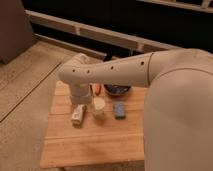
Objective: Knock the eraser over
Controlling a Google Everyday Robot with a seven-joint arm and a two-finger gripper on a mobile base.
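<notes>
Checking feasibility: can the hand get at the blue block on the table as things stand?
Probably yes. The hand is well above the wooden table, near the blue block; a pale cup stands between them, but the block's near side is clear.

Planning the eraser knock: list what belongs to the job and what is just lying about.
Job: gripper, well above the left of the light wooden table; small blue rectangular block, probably the eraser.
Lying about: short white cup; dark round bowl; small orange object beside the arm.
</notes>
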